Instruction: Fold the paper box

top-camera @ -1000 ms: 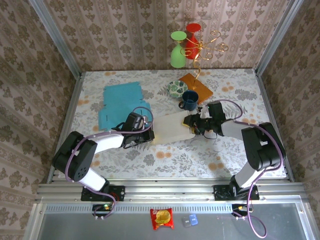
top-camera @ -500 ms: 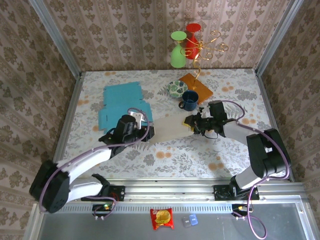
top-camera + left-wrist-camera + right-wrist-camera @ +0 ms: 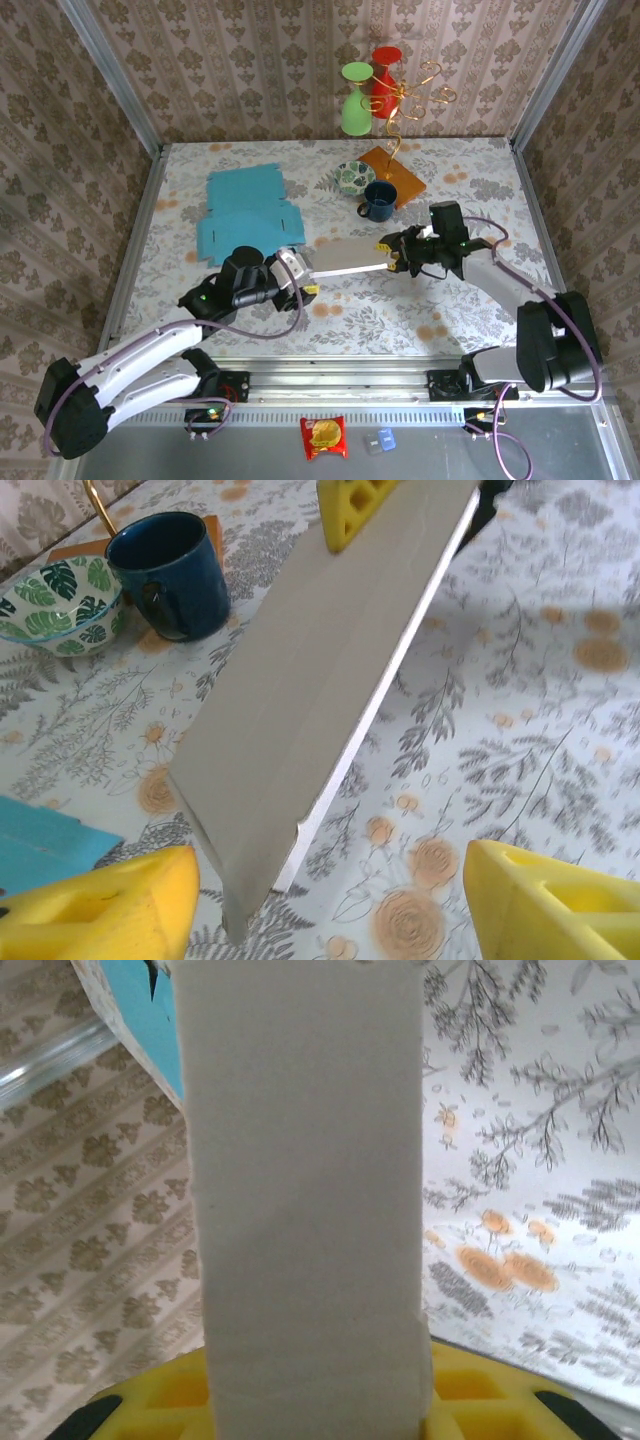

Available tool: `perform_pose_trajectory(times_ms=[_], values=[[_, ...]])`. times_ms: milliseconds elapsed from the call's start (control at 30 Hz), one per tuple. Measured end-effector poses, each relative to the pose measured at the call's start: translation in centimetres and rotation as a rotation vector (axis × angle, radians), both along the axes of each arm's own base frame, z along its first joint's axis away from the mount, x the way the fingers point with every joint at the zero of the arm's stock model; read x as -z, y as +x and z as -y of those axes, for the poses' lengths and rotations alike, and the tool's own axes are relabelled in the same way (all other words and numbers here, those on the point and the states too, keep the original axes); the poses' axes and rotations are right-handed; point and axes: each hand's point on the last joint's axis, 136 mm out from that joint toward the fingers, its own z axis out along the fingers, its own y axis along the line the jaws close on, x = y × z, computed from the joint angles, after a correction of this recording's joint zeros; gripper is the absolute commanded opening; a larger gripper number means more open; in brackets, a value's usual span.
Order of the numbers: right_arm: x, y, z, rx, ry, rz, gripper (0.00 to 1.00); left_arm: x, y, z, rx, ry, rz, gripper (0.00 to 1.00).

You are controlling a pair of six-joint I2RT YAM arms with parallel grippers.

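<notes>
The paper box (image 3: 348, 256) is a flat grey-white card blank, held off the table and tilted onto its long edge. My right gripper (image 3: 391, 255) is shut on its right end; in the right wrist view the box (image 3: 305, 1190) runs straight out from between the yellow fingers (image 3: 480, 1390). My left gripper (image 3: 303, 272) stands open just off the box's left end, not touching it. In the left wrist view the box (image 3: 320, 670) hangs above the gap between the yellow fingertips (image 3: 100, 905), with the right gripper's finger (image 3: 355, 505) clamped on its far end.
A flat blue card blank (image 3: 245, 210) lies at the back left. A dark blue mug (image 3: 380, 200), a leaf-patterned bowl (image 3: 353, 177) and an orange-based wire stand (image 3: 393, 175) with a green glass (image 3: 353, 100) and a red glass (image 3: 385, 75) stand behind the box.
My left gripper has opened, let go of the box's left end and moved up. The right gripper has closed further on the box, raised it and turned it on edge.
</notes>
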Motion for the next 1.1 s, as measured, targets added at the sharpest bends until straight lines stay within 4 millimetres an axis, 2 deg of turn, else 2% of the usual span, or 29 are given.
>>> perform_pose_trajectory(times_ms=[133, 300, 533, 767, 933, 1100], values=[[0.0, -1.2, 0.2, 0.037, 0.022, -0.091, 0.22, 1.6, -0.2, 0.1, 0.063, 0.100, 0.033, 0.76], [1.3, -3.7, 0.5, 0.077, 0.048, -0.233, 0.21, 3.5, 0.0, 0.6, 0.120, 0.205, 0.064, 0.77], [1.6, -5.7, 0.5, 0.122, 0.102, -0.337, 0.22, 4.6, 0.2, 1.4, 0.177, 0.273, 0.097, 0.74], [1.7, -6.7, 0.6, 0.161, 0.142, -0.410, 0.22, 5.3, 0.4, 2.5, 0.221, 0.305, 0.099, 0.64], [2.3, -7.4, 0.6, 0.173, 0.172, -0.455, 0.23, 5.2, 0.7, 3.7, 0.260, 0.312, 0.089, 0.52], [3.0, -7.5, 1.0, 0.195, 0.206, -0.478, 0.29, 5.3, 0.3, 4.3, 0.299, 0.311, 0.064, 0.47]])
